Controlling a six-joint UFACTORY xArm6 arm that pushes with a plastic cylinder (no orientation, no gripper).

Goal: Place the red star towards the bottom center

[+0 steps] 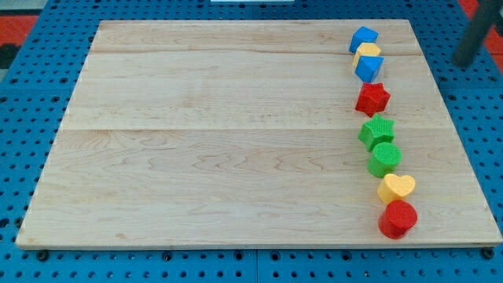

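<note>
Pale matt wooden board (pixel 236 141) with visible grain; ridged plastic-looking red star (pixel 372 98).

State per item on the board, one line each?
red star: flat on the board, view's right, not yet at the bottom centre
upper blue block: top of the column
yellow block: wedged between the two blue blocks
lower blue block: just above the red star
green star: touching the green cylinder
yellow heart: against the red cylinder
my tip: blurred, off the board, upper right, touching nothing

A lab bench: a wooden board (pixel 236 134) lying on a blue perforated mounting plate (pixel 31 86).
</note>
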